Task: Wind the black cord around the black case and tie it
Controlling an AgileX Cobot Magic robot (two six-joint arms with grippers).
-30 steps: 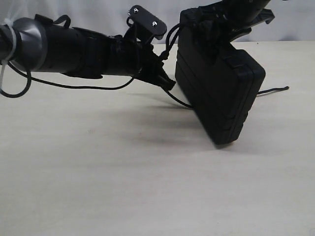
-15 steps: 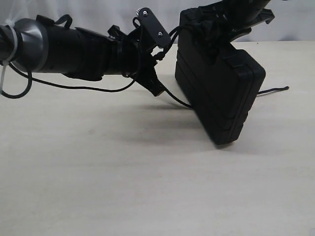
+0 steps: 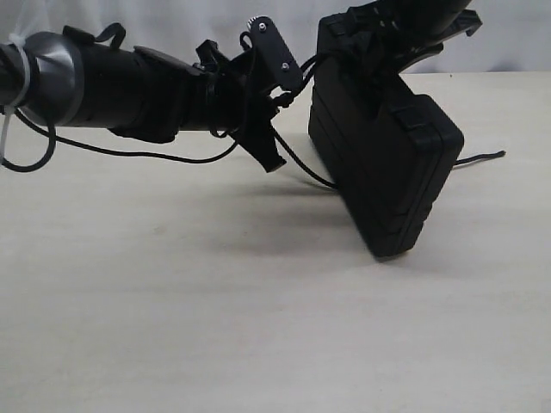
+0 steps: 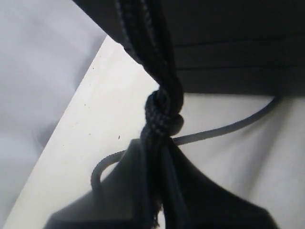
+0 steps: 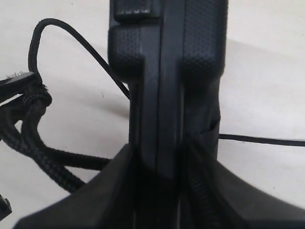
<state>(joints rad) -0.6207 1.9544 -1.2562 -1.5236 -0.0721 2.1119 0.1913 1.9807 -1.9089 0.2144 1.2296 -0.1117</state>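
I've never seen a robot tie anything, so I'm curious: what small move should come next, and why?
Probably the left end effector should let go of the black cord and grip it again. It pinches the cord right beside a knot that is not yet snug against the case, and the right end effector grips the tilted case, bracing it.

Tilted black case (image 3: 383, 163), knotted black cord (image 4: 162, 114)

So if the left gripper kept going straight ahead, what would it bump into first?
The left gripper is shut on the black cord, with the knot just past its tips. Straight beyond is the black case, so it would probably bump the case first, though depth is hard to judge.
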